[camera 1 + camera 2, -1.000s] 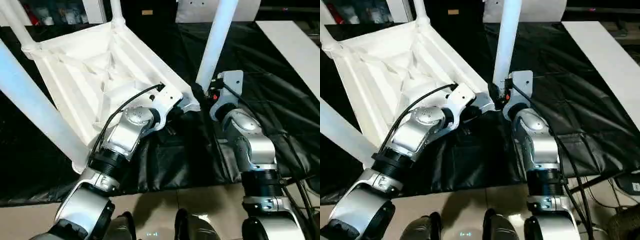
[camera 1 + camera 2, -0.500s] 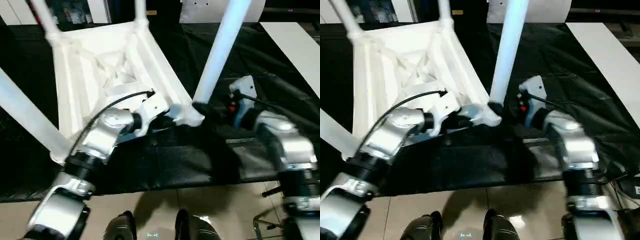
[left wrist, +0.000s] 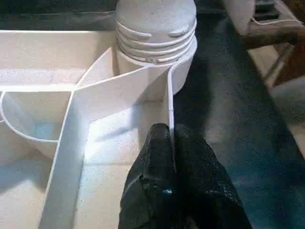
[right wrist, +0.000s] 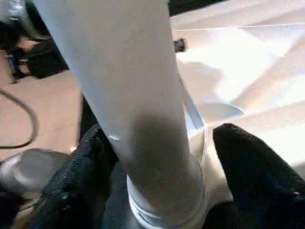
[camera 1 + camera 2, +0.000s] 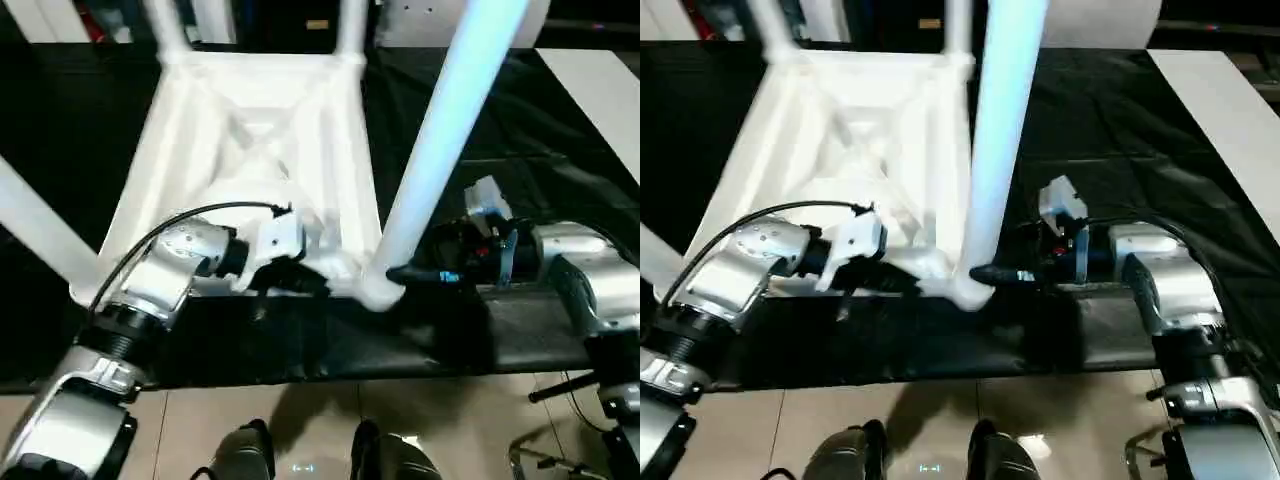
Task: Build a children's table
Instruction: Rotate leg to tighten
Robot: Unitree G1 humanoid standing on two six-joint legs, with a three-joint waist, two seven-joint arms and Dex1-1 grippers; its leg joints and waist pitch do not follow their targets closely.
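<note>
Head views: small all-white plastic children's table (image 5: 262, 130) lies upside down on the black-covered work surface (image 5: 560, 130), ribbed underside up and tube legs rising, with the left gripper (image 5: 300, 285) at its near rim and the right gripper (image 5: 985, 273) at the base of the near right white cylindrical leg (image 5: 440, 150). Left wrist view: both black fingers (image 3: 157, 167) are pinched onto the thin side wall beside the round corner socket (image 3: 156, 43). Right wrist view: its fingers (image 4: 252, 171) stand apart on either side of the leg where it enters the socket, and whether they press it cannot be told.
</note>
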